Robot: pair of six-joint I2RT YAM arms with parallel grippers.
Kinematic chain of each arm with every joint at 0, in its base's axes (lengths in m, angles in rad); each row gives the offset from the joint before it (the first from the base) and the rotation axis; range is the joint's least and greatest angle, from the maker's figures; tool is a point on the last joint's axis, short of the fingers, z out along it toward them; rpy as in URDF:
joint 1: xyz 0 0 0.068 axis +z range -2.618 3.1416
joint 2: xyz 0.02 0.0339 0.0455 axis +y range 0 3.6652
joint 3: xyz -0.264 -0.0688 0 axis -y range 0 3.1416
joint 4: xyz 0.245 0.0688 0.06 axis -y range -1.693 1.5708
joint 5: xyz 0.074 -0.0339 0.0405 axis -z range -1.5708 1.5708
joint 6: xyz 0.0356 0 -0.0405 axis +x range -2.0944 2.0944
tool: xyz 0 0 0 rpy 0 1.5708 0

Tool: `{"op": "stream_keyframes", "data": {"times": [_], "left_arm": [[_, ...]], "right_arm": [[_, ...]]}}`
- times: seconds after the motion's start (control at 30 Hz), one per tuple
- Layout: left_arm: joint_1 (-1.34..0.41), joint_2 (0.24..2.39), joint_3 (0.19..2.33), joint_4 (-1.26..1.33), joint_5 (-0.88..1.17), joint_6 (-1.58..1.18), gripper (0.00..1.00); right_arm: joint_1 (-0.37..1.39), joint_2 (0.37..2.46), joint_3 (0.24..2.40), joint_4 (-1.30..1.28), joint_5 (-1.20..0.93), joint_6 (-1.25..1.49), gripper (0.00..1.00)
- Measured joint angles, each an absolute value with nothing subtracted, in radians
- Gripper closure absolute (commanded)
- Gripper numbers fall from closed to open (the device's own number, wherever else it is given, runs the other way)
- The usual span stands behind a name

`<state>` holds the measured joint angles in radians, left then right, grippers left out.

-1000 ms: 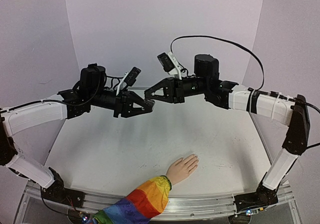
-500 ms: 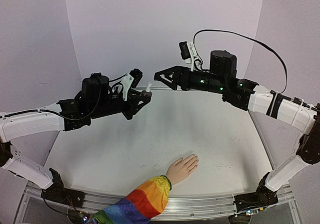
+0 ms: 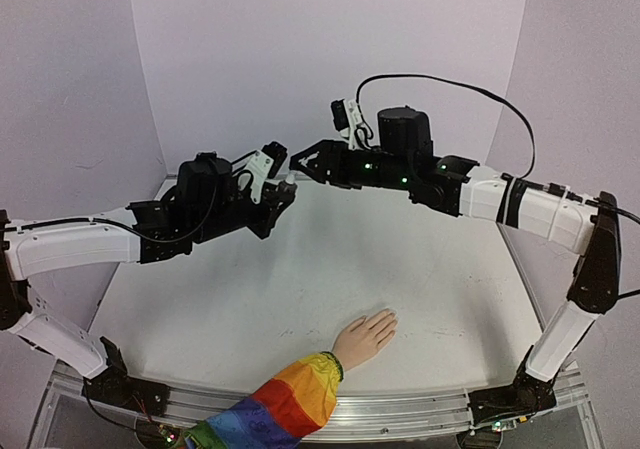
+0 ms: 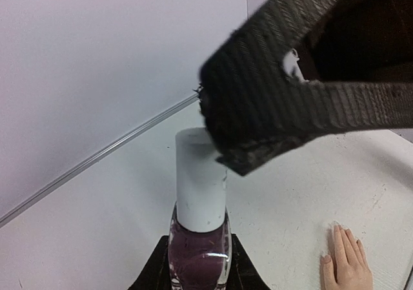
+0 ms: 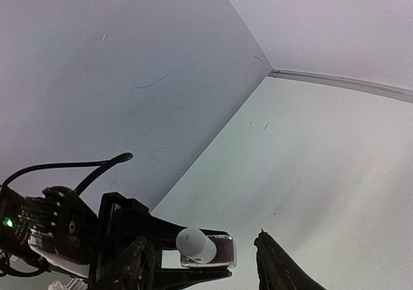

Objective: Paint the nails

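Polish bottle [image 5: 222,251]: lower centre, white-capped, was clamped in the left gripper [image 5: 205,260].
Right gripper [image 5: 199,239]: fingers stood apart, flanking the cap.

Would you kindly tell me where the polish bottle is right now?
In the top view the polish bottle is held above the far middle of the table by the left gripper, with the right gripper open at its white cap.

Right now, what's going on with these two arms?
The left gripper is shut on the polish bottle, holding it up above the table with its white cap on. The right gripper is open, its fingers either side of that cap, not gripping it. The mannequin hand lies flat near the front edge; no polish is visible on the nails.
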<state>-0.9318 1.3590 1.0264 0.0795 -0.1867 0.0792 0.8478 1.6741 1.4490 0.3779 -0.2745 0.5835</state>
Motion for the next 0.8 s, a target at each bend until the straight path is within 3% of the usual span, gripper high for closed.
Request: {"op": "stream_keyframes", "data": {"times": [0.3,0.6,0.73,0.8], "left_arm": [[-0.935,1.372,1.028,0.08,-0.186,0.077,1.0],[-0.937,1.382,1.035,0.08,-0.186,0.071,1.0],[-0.937,1.382,1.046,0.08,-0.185,0.053,1.0],[-0.937,1.382,1.048,0.079,-0.174,0.049,1.0]], "right_arm": [[0.857,1.747,1.522,0.38,-0.27,0.603,0.52],[0.865,1.782,1.532,0.377,-0.278,0.611,0.66],[0.865,1.782,1.532,0.377,-0.279,0.607,0.81],[0.865,1.782,1.532,0.379,-0.284,0.601,0.98]]}}
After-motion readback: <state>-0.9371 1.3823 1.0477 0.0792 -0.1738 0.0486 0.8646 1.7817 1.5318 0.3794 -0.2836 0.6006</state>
